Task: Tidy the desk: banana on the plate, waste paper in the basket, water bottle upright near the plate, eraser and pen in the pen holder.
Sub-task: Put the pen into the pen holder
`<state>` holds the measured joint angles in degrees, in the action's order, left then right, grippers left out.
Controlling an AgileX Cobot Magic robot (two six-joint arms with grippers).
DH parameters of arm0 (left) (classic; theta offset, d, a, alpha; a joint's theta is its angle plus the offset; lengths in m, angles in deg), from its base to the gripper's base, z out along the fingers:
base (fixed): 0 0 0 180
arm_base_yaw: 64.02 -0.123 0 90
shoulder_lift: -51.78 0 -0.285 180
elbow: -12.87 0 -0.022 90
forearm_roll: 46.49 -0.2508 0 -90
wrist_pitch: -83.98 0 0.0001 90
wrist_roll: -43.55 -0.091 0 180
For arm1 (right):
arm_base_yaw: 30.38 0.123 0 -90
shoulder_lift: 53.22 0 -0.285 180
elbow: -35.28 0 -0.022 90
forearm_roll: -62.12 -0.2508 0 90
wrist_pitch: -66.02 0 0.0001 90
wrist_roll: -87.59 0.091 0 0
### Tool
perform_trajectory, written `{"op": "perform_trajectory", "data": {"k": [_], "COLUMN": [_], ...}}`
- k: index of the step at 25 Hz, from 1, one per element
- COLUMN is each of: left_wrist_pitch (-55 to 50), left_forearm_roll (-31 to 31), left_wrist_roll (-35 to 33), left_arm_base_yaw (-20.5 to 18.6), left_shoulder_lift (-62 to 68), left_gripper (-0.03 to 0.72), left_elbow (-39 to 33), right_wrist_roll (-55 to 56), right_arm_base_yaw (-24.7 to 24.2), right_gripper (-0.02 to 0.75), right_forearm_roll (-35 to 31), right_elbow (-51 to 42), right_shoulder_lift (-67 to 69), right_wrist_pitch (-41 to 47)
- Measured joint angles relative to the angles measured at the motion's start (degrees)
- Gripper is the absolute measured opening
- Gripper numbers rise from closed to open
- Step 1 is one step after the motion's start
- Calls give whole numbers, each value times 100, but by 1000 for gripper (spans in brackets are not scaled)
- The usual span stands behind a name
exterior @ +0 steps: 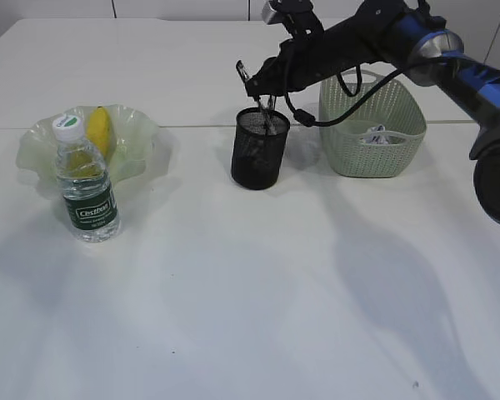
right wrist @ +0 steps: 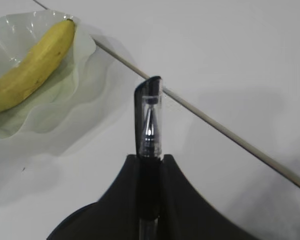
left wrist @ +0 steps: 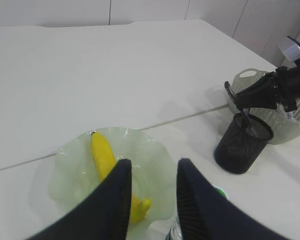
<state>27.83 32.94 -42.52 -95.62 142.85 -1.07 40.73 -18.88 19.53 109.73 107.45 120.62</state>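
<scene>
My right gripper (exterior: 258,79) is shut on a black-and-clear pen (right wrist: 150,120) and holds it slanted over the black mesh pen holder (exterior: 258,150), with the pen's lower end inside the holder's mouth. A yellow banana (exterior: 98,129) lies on the pale green wavy plate (exterior: 33,142). The water bottle (exterior: 85,187) stands upright against the plate's front. Crumpled waste paper (exterior: 375,136) lies in the green basket (exterior: 375,158). My left gripper (left wrist: 154,175) is open and empty above the plate (left wrist: 70,165) and banana (left wrist: 102,155); it is out of the exterior view. The eraser is not visible.
The basket stands right of the pen holder, close to it. The right arm reaches from the right over the basket. A seam between two tabletops runs behind the plate and holder.
</scene>
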Motion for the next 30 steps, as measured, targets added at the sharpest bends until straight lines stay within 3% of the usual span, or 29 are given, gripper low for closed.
{"op": "perform_trajectory", "data": {"k": [20, 30], "left_wrist_pitch": [262, 298], "left_forearm_roll": [50, 155], "left_wrist_roll": [4, 4], "left_arm_base_yaw": [0, 0], "left_shoulder_lift": [0, 0], "left_gripper": [214, 214], "left_elbow": [0, 0], "right_wrist_roll": [-310, -358], "right_arm_base_yaw": [7, 7], "right_gripper": [45, 45], "right_forearm_roll": [-541, -934], "right_elbow": [0, -268], "right_shoulder_lift": [0, 0], "right_wrist_pitch": [170, -329]}}
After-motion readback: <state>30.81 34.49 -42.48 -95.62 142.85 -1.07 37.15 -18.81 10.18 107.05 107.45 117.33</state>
